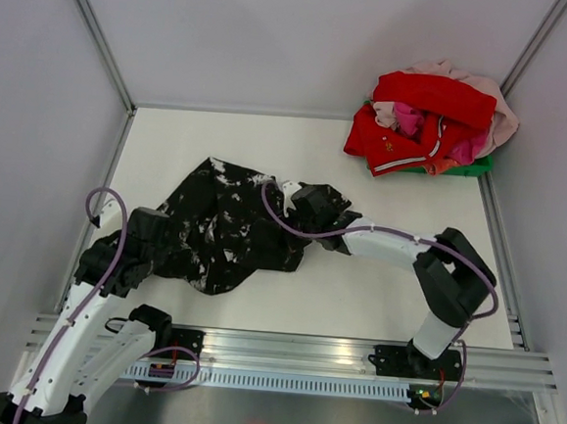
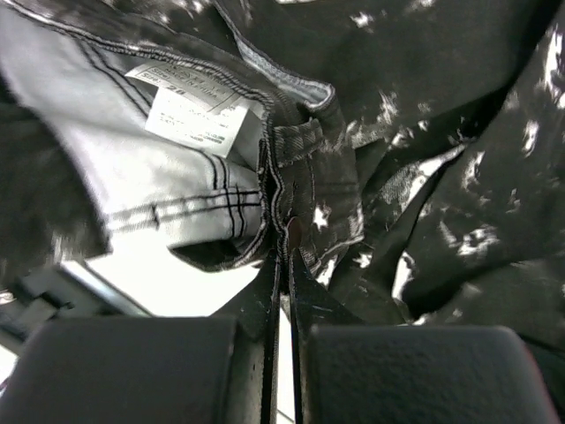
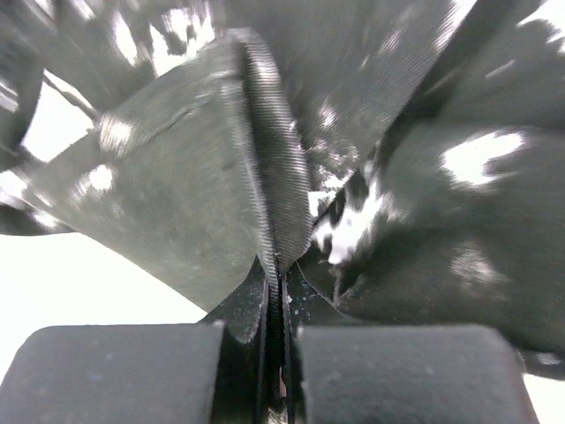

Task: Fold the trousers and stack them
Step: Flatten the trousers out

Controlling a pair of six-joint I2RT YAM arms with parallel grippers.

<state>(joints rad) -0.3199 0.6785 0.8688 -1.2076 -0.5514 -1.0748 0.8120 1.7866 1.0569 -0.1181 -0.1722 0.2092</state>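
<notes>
The trousers (image 1: 228, 232), black with white blotches, lie crumpled on the white table left of centre. My left gripper (image 1: 147, 233) is at their left edge, shut on the waistband (image 2: 282, 190) beside a white care label (image 2: 194, 115). At the trousers' right edge, my right gripper (image 1: 308, 206) is shut on a fold of the fabric (image 3: 282, 203), which rises from between its fingertips (image 3: 275, 274). In both wrist views the jaws pinch cloth with almost no gap.
A green bin (image 1: 469, 168) at the back right holds a heap of red and pink clothes (image 1: 428, 120). Grey walls with metal rails enclose the table on three sides. Bare tabletop (image 1: 375, 298) lies in front of the right arm.
</notes>
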